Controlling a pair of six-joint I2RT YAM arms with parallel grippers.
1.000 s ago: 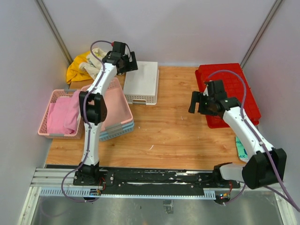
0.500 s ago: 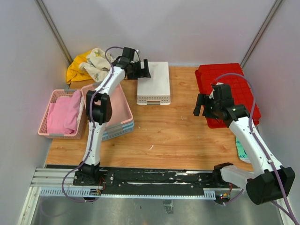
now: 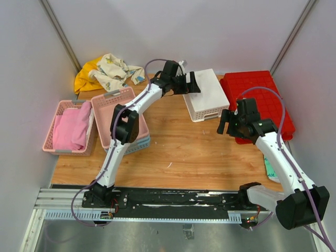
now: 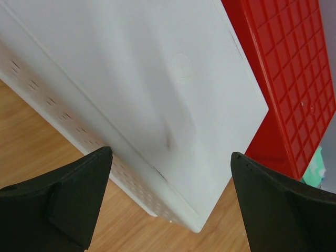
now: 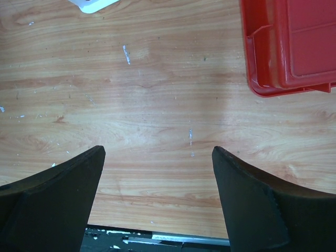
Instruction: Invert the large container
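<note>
My right claw (image 5: 157, 149) hangs wide open, big red ribbed plastic bin (image 5: 294, 42) ahead-right. That white perforated plastic basket (image 3: 210, 97) ahead-left could jam the flip.

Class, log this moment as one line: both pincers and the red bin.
left pincer: open, at white basket | right pincer: open, over table beside red bin | red bin: ribbed side up

No legible text, labels, numbers (green scrap (image 3: 269, 169) too small to tell).
</note>
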